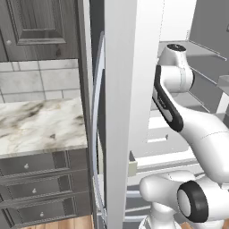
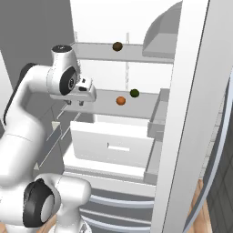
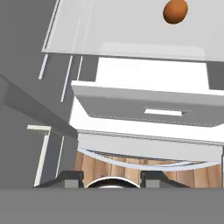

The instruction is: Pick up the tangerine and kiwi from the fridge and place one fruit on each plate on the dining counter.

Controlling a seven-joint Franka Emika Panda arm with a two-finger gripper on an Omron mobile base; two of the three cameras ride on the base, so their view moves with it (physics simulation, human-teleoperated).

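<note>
The fridge (image 2: 150, 54) stands open, its thick white door (image 2: 182, 136) to the right. The orange tangerine (image 2: 120, 100) lies on the middle shelf, and the hand view catches it too, tangerine (image 3: 175, 11). A dark olive-brown ball, the kiwi by its look (image 2: 117, 46), sits on the shelf above. My gripper (image 2: 74, 103) hangs at the middle shelf's left end, left of the tangerine and apart from it, pointing down. Its tips (image 3: 72, 177) stand apart with nothing between them, gripper (image 3: 111, 180) open. The plates and the dining counter are out of view.
A dark green ball (image 2: 134, 93) lies just right of the tangerine. Below the shelf a white drawer (image 2: 113, 136) juts forward, drawer (image 3: 144, 105). The door's edge (image 1: 120, 112) rises between my arm and a marble-topped wall counter (image 1: 40, 120) over dark drawers.
</note>
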